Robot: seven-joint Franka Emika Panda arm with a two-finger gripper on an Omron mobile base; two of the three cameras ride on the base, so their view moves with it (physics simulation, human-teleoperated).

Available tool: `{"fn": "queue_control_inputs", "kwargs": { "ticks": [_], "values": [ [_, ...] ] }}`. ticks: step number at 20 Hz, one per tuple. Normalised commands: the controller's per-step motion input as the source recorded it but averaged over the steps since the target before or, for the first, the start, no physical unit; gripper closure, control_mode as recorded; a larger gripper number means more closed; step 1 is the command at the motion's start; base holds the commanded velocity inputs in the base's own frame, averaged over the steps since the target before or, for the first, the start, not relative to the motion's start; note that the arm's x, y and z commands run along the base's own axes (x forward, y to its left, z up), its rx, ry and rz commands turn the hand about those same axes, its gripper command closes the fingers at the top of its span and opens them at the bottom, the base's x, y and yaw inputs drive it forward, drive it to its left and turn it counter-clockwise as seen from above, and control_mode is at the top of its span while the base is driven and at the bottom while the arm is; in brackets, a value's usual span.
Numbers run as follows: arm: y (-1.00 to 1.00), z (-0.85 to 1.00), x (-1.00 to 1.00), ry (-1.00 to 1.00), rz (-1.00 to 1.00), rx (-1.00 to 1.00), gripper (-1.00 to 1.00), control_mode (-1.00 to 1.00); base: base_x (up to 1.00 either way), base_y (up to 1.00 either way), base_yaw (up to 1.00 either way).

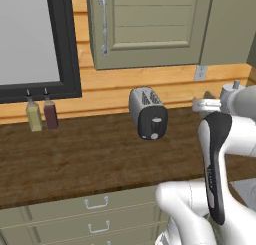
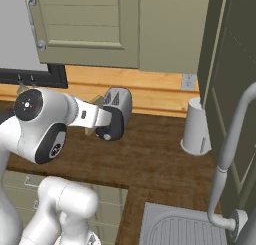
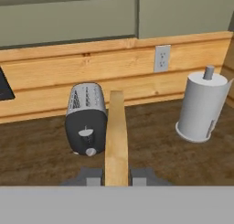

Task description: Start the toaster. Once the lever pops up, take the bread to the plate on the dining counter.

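Bread [image 3: 117, 138] gripped edge-on between the fingers of the hand [image 3: 116, 176], held in front of the toaster [image 3: 86, 119] and raised above the counter [image 3: 41, 150]. Toaster upright near the wooden back wall, slots empty, lever [image 3: 86, 133] above the round knob [image 3: 91, 151] on its black end panel. Paper towel roll [image 3: 200, 108] well right of toaster. Hand plainly visible beside the arm in the right base view.

Silver-grey toaster [image 3: 86, 119] showing its black end panel; light-tan bread [image 3: 116, 138] standing out against dark-brown wood-grain worktop [image 3: 160, 157].
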Motion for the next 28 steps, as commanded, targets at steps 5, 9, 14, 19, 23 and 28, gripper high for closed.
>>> {"fn": "queue_control_inputs", "kwargs": {
  "ticks": [5, 9, 14, 19, 23, 28],
  "values": [
    [0.04, 0.00, -0.02, 0.00, 0.00, 0.00, 1.00, -1.00, 0.00, 0.00, 0.00],
    [0.03, 0.00, 0.00, 0.00, 0.01, 0.00, 1.00, -1.00, 0.00, 0.00, 0.00],
    [0.00, 0.00, 0.00, 0.00, 0.00, 0.00, 1.00, -1.00, 0.00, 0.00, 0.00],
    [0.01, 0.00, -0.06, 0.00, 0.01, 0.00, 1.00, -1.00, 0.00, 0.00, 0.00],
    [0.00, 0.00, 0.00, 0.00, 0.00, 0.00, 1.00, 1.00, -0.38, 0.14, 0.10],
    [0.00, 0.00, 0.00, 0.00, 0.00, 0.00, 1.00, 1.00, -0.39, 0.04, 0.07]
  ]
}}
